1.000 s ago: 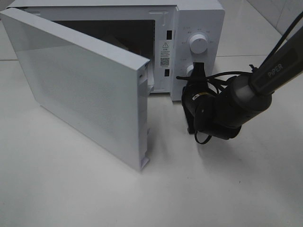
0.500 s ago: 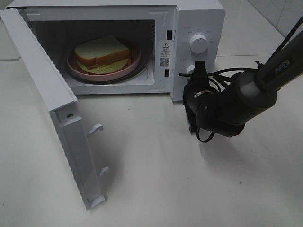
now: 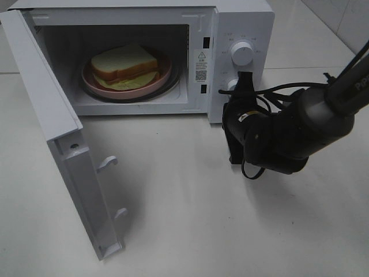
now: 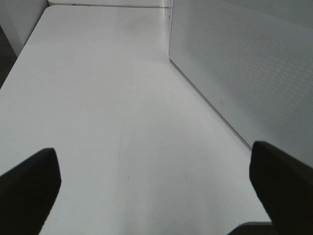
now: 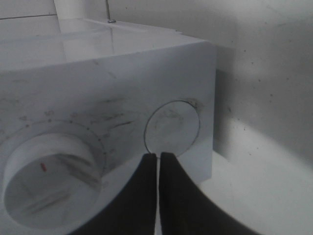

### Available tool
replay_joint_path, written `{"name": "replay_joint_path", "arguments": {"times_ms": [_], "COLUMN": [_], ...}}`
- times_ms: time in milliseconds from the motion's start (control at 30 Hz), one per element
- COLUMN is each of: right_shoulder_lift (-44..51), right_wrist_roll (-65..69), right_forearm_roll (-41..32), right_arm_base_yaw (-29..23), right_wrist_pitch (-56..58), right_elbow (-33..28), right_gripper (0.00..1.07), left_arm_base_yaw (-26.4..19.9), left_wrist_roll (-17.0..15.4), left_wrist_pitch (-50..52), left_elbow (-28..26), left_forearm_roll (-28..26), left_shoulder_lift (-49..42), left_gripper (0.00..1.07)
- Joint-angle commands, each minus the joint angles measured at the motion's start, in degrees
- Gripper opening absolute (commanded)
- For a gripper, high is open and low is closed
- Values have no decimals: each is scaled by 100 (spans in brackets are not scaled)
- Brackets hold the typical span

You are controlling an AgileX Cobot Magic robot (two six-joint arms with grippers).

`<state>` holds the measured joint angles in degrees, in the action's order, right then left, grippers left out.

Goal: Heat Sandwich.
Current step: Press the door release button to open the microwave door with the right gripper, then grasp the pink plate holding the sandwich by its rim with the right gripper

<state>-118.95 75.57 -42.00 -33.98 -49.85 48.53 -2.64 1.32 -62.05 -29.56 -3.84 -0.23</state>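
The sandwich (image 3: 124, 63) is found inside the open microwave (image 3: 242, 17), laid on a round pink plate (image 3: 164, 78) in the middle of the cavity; the door (image 3: 40, 86) stands swung wide toward the left side of the desk (image 3: 230, 231). The right end effector (image 5: 157, 155) is seen fully closed, nothing held between its fingers, its tips set at the lower edge of the round button (image 5: 172, 127) below the dial (image 3: 241, 53); whether contact is made cannot be told. The left end effector (image 4: 152, 149) is held wide open and empty above bare desk, just beside the outer face of the door; it is not caught by the high camera.

The sandwich is judged light and soft; the thick white slices would be dented by a firm pinch, and the yellow-green filling could be squeezed or slid out if the two slices were sheared. It is therefore best not gripped directly; the plate's rim, stiff though probably smooth, is judged the better hold, taken at the edge nearest the opening and kept level so that the slices are not tipped off.
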Motion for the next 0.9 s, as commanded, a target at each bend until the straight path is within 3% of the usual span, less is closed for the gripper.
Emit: {"name": "replay_joint_path", "arguments": {"times_ms": [33, 267, 533, 733, 900], "right_shoulder_lift": [304, 951, 1982, 2464, 2905], "right_wrist_roll": [-109, -120, -178, -739, -2080], "right_forearm_roll": [63, 258, 1146, 1306, 1318], "right_arm_base_yaw": [-34, -103, -103, -103, -86], "right_wrist_pitch": [-11, 195, 745, 1438, 2412], "right_elbow": [-281, -1026, -1896, -2154, -2143], "right_gripper": [2, 3, 3, 4, 4], "left_arm_base_yaw": [-17, -17, -17, -17, -17], "left_wrist_roll": [11, 11, 11, 11, 11], "left_wrist_pitch": [52, 52, 52, 52, 52], "left_elbow": [6, 6, 6, 6, 6], "left_forearm_roll": [0, 0, 0, 0, 0], "left_shoulder_lift": [-34, -34, -34, -34, -34], "left_gripper": [98, 98, 98, 98, 98]}}
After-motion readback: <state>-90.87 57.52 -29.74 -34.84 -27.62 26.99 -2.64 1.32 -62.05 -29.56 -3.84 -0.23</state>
